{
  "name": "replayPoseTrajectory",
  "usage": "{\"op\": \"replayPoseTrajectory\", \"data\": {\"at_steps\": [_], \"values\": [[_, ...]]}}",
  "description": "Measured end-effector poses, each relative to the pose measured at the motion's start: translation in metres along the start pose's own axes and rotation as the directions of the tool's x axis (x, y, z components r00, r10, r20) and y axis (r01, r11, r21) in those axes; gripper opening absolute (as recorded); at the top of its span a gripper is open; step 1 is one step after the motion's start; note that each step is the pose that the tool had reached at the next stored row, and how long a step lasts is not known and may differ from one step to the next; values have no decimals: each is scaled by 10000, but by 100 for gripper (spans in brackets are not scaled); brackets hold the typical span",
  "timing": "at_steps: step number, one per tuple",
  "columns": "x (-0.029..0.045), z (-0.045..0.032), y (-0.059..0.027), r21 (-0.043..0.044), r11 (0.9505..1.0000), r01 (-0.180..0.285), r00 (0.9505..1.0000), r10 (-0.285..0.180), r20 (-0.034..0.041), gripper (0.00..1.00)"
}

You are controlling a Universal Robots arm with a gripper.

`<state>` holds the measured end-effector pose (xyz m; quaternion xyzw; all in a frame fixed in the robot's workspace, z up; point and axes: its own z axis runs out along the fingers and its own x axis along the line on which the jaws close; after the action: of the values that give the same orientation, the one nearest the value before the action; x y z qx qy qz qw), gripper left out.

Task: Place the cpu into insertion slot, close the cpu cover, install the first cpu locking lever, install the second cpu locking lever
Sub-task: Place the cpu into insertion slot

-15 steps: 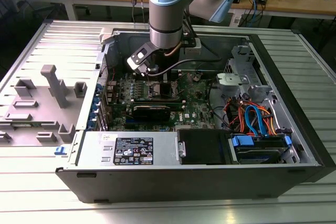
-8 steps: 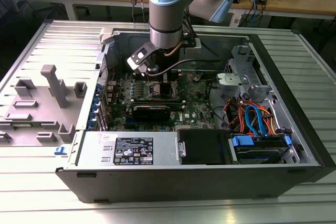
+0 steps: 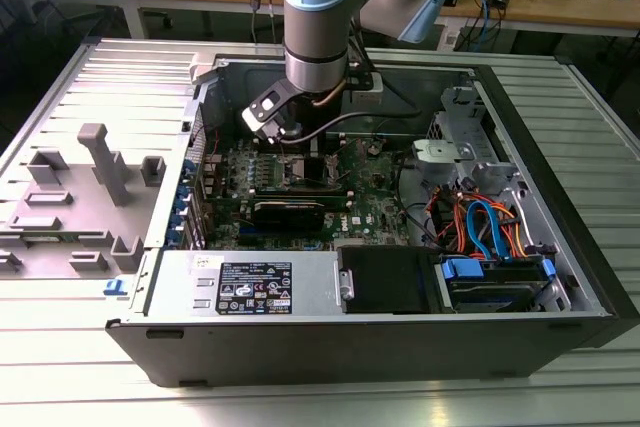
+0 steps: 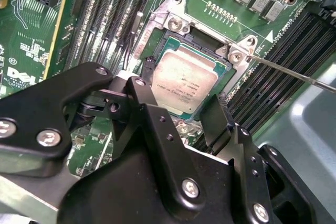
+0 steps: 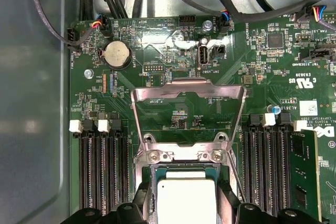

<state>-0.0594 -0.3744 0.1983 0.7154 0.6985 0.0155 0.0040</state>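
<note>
gripper (image 4: 178, 98) straddles cpu (image 4: 184, 80) | seated level in insertion slot (image 4: 189, 38) | cpu cover (image 5: 157, 94) raised, clearing access

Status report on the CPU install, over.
The gripper sits low, straddling the cpu. The cpu lies in the insertion slot. The cpu cover stands open; a lever rod juts out beside the slot.
</note>
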Motion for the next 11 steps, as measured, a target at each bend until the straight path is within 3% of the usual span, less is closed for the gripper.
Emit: {"op": "replayPoseTrajectory", "data": {"at_steps": [7, 8, 11], "values": [[0, 2, 2, -1, 10000, 0, 10000, 0, 0, 63], [0, 2, 2, -1, 10000, 0, 10000, 0, 0, 69], [0, 2, 2, -1, 10000, 0, 10000, 0, 1, 69]]}}
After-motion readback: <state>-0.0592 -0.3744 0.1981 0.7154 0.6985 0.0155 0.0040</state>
